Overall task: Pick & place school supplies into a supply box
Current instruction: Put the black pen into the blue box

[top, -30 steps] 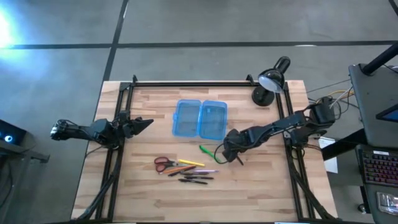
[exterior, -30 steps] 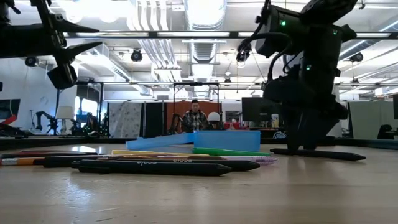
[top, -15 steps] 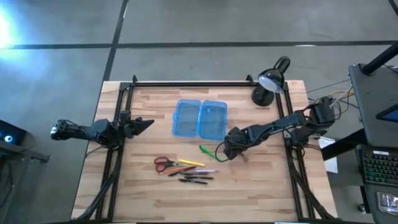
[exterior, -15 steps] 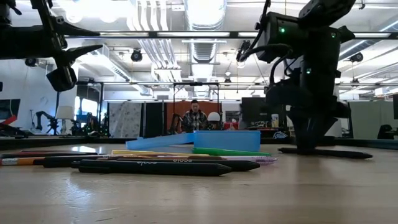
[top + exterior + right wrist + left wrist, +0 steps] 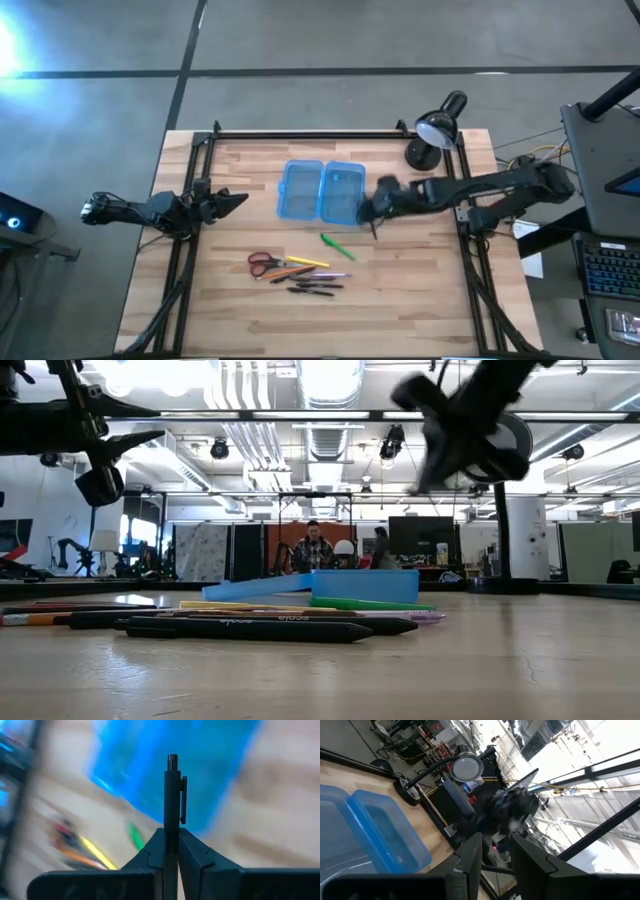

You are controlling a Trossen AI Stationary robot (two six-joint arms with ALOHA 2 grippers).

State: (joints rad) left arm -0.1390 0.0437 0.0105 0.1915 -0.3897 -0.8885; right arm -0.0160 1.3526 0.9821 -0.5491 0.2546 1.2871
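Since a second ago right gripper (image 5: 374, 207) has lifted off the table and swung from 5 o'clock of the supply box (image 5: 321, 190) up to its 3 o'clock edge, fingers clamped on a black pen (image 5: 172, 795) that sticks out past the tips. Green pen (image 5: 337, 246) lies on the wood at 6 o'clock of the box. Red-handled scissors (image 5: 263, 263) plus yellow, orange, pink and black pens sit clustered at 7 o'clock of the box, unmoved. Left gripper (image 5: 228, 200) parked at 9 o'clock of the box over the table edge, fingers (image 5: 470, 857) slightly apart, empty. Desk lamp (image 5: 436, 129) at 2 o'clock.
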